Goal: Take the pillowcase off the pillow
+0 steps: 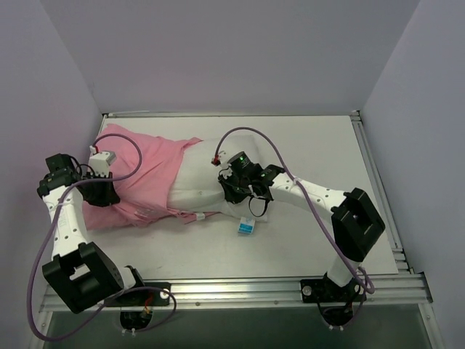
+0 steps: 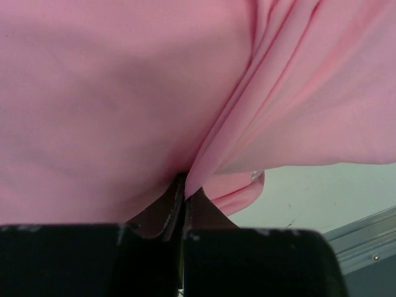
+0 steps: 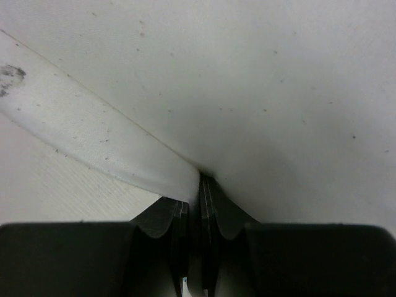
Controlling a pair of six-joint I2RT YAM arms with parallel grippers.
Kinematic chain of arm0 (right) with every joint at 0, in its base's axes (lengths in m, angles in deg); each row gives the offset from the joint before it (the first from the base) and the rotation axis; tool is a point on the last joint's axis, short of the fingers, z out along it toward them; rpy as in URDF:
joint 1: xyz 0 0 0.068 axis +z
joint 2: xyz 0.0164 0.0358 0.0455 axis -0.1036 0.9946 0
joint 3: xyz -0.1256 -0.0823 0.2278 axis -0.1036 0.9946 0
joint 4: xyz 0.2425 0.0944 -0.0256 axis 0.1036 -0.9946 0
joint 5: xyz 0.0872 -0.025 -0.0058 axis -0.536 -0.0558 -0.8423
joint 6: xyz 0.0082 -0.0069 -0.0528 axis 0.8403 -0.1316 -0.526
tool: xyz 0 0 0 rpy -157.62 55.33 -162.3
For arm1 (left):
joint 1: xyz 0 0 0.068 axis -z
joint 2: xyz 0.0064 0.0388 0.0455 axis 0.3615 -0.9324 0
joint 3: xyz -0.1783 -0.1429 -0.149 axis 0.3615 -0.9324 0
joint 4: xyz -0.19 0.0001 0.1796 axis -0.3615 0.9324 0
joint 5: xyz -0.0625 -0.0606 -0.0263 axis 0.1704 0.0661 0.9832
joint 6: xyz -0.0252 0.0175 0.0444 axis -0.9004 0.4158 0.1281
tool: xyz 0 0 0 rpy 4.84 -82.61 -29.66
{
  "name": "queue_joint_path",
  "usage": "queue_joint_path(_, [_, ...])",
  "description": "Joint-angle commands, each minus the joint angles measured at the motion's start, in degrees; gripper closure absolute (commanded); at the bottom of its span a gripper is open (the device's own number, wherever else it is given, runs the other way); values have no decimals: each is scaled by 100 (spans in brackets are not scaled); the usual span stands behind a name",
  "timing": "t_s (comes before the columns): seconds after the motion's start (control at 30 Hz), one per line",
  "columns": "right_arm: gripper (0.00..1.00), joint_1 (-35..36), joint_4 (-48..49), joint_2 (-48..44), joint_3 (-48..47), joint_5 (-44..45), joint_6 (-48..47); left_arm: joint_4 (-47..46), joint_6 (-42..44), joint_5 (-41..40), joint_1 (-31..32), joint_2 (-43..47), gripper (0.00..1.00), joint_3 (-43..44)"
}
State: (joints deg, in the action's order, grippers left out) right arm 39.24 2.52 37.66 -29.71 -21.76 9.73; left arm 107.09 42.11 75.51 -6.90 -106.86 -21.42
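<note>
Item 1, pillow (image 1: 197, 187): white, lying mid-worktop (image 1: 312, 145), its left part inside the pink pillowcase (image 1: 145, 178), its right end bare. Item 2, left gripper (image 2: 184, 193): I see it clamped on a fold of the pillowcase at the cover's left side. Item 3, right gripper (image 3: 199, 185): I see it pinched together on white pillow fabric at the bare end

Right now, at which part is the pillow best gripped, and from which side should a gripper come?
Grip the bare white end of the pillow, along its flat edge, coming from the right. Only that end sticks out of the pink pillowcase, and the edge is thin enough to pinch. The right gripper is shut there.
</note>
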Motion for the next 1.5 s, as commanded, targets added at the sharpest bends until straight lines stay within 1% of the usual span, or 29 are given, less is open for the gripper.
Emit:
queue_joint_path(0.0, [100,-687,-2184,53,489,1189,-19,-2059,764,-2271,-556,-263,98,23])
queue_joint_path(0.13, [100,-748,-2228,96,454,1137,-28,-2297,711,-2659,-653,-536,98,101])
queue_joint_path(0.2, [100,-740,-2211,132,454,980,-28,-2105,755,-2240,-636,-440,93,58])
queue_joint_path(0.23, [100,-670,-2176,132,463,918,33,-1869,860,-1889,-557,-387,87,75])
queue_joint_path(0.27, [100,-600,-2114,114,472,699,51,-1275,974,-1503,-513,-213,80,93])
queue_joint_path(0.3, [100,-521,-2001,97,480,462,86,-964,1236,-760,-434,-98,65,101])
queue_joint_path(0.37, [100,-249,-1904,70,437,320,156,-271,1413,-122,-215,270,47,154])
queue_joint_path(0.4, [100,-143,-1868,61,402,197,174,-32,1667,577,-153,386,33,215])
queue_joint_path(0.47, [100,155,-1711,-35,323,48,157,634,1958,1275,-21,649,26,391])
queue_joint_path(0.5, [100,226,-1657,-61,305,-240,130,812,2090,1861,41,737,22,626])
queue_joint_path(0.53, [100,288,-1613,-88,305,-356,130,988,2013,2119,137,808,20,768])
queue_joint_path(0.57, [100,332,-1561,-105,340,-436,139,1051,1899,2357,251,922,18,943])
queue_joint_path(0.6, [100,385,-1438,-132,383,-489,191,1104,1698,2568,591,949,17,1302])
queue_joint_path(0.63, [100,385,-1350,-210,445,-663,218,983,1504,2857,804,975,16,1453])
queue_joint_path(0.7, [100,403,-1086,-290,691,-814,358,448,725,2887,1373,836,15,1656])
queue_joint_path(0.73, [100,420,-1025,-342,761,-867,393,-120,-159,2539,1568,705,15,1840])
queue_joint_path(0.8, [100,464,-902,-360,954,-964,464,-704,-990,1513,2104,239,16,1973])
queue_joint_path(0.83, [100,551,-875,-360,1007,-981,516,-889,-1351,837,2811,72,18,2061])
queue_joint_path(0.87, [100,596,-814,-360,1069,-947,560,-1021,-1363,-197,3236,-312,21,2262])
queue_joint_path(0.9, [100,631,-778,-360,1174,-972,604,-1040,-1302,-520,3571,-525,21,2377])
queue_joint_path(0.93, [100,692,-752,-352,1236,-964,692,-1075,-1310,-776,4105,-710,21,2500])
queue_joint_path(1.03, [100,772,-594,-387,1455,-955,824,-1399,-1301,-1174,4784,-1457,23,2957])
queue_joint_path(1.13, [100,790,-453,-413,1605,-990,956,-1532,-1302,-1305,5112,-2317,29,3493])
queue_joint_path(1.17, [100,824,-427,-422,1623,-982,1017,-1558,-1301,-1401,5243,-2451,33,3616])
queue_joint_path(1.2, [100,842,-418,-422,1641,-982,1035,-1594,-1328,-1620,5288,-2591,39,3809])
queue_joint_path(1.27, [100,886,-409,-483,1702,-964,1114,-1550,-1328,-1657,5315,-2873,45,3959])
queue_joint_path(1.4, [100,904,-286,-571,1886,-1043,1220,-1523,-1354,-1868,5332,-3076,72,3978])
queue_joint_path(1.43, [100,913,-277,-554,1922,-1113,1255,-1602,-1398,-2016,5332,-3102,85,3960])
queue_joint_path(1.47, [100,921,-251,-536,2000,-1148,1272,-1646,-1450,-2052,5332,-3111,89,3960])
